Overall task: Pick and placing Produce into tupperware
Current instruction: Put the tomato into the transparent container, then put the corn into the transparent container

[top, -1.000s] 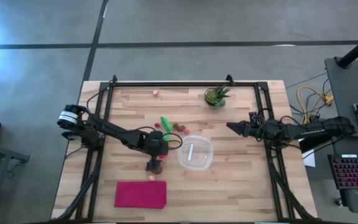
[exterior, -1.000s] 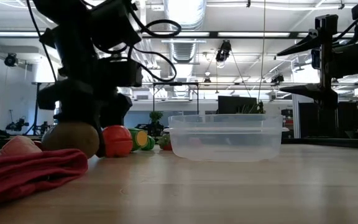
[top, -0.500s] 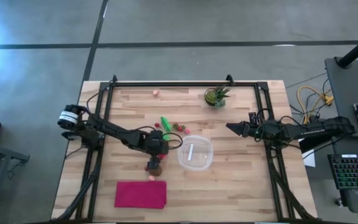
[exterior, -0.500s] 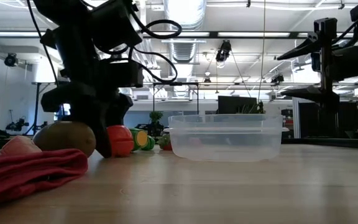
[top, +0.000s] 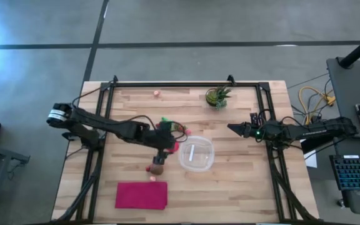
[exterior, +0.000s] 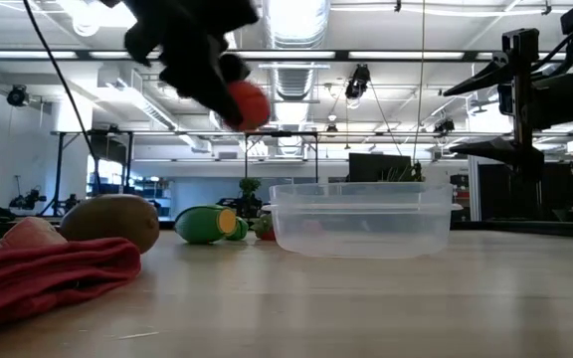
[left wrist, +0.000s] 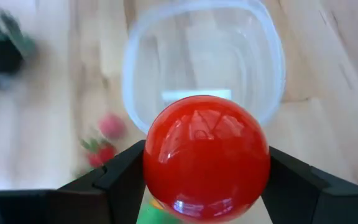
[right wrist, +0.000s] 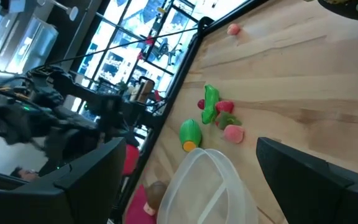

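My left gripper [top: 169, 145] is shut on a glossy red ball of produce [left wrist: 206, 157], held high above the table [exterior: 248, 104], just left of the tupperware [top: 196, 155]. The clear container rests on its base [exterior: 361, 219]. A brown round piece [exterior: 112, 221] and a pink piece [exterior: 33, 234] lie on the table by the magenta cloth [top: 141, 195]. A green oblong piece [exterior: 205, 224] lies behind them. My right gripper [top: 231, 127] waits open at the table's right side. My left gripper pinches the red ball between its two fingers, one on each side of the ball [left wrist: 148, 163]. The fingers slant down toward the tupperware from the table's left. The ball is lifted well clear of the table.
A potted plant [top: 217, 97] stands at the far edge, with a small pink piece [top: 157, 94] to its left. More green and red pieces [right wrist: 211, 102] lie between the left arm and the plant. A black frame borders the table's left, far and right sides.
My left gripper, which stood low around the red ball between the brown and green pieces, has taken hold of it and risen steeply. It has also gone a little toward the tupperware. The ball has been lifted clear of the table; the other pieces stay.
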Controlling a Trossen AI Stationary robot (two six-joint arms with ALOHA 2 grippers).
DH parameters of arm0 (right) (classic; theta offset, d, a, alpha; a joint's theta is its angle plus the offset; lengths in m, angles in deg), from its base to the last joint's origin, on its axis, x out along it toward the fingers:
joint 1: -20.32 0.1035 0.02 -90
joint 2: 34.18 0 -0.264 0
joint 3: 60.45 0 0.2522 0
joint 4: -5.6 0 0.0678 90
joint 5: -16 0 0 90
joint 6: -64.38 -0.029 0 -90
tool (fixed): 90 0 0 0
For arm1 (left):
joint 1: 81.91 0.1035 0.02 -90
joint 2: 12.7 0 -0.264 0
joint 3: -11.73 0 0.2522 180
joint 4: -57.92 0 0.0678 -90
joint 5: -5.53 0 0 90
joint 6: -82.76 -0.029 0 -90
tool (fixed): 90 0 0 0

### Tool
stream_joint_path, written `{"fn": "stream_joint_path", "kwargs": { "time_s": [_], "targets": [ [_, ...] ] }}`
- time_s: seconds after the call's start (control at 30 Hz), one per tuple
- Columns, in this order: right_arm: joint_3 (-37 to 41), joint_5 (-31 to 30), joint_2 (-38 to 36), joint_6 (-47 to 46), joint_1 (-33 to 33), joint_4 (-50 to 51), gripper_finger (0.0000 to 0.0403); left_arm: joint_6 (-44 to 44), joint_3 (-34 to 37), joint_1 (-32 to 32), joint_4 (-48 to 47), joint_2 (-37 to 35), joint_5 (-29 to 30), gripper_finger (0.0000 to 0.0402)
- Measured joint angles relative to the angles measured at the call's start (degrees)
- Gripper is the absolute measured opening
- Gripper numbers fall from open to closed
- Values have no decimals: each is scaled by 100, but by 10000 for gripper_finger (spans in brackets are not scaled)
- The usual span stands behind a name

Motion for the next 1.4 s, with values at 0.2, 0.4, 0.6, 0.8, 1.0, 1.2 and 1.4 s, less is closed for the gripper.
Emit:
{"fn": "stream_joint_path", "kwargs": {
  "time_s": [0.2, 0.4, 0.6, 0.8, 1.0, 1.2, 1.4],
  "targets": [
    [0, 3, -4, 50, 2, -3, 352, -729, -615, 343, -119, 947, -526, 246],
    [0, 354, -3, 50, 2, -44, 352, -983, -1310, 450, -120, 1789, -638, 247],
    [0, 731, 0, 80, 4, -35, 352, -1021, -1912, 461, -48, 2296, -575, 248],
    [0, 744, -2, 132, 4, -33, 352, -411, -1967, 571, -107, 2454, -492, 287],
    [-1, 755, -2, 242, 2, 0, 352, -282, -1963, 610, -256, 2469, -323, 333],
    [0, 843, -4, 255, 0, -21, 352, -380, -2157, 634, -1725, 2037, 2, 345],
    [-2, 965, -4, 113, 4, -55, 352, 84, -2092, 667, -3430, 1341, 743, 345]
  ]
}}
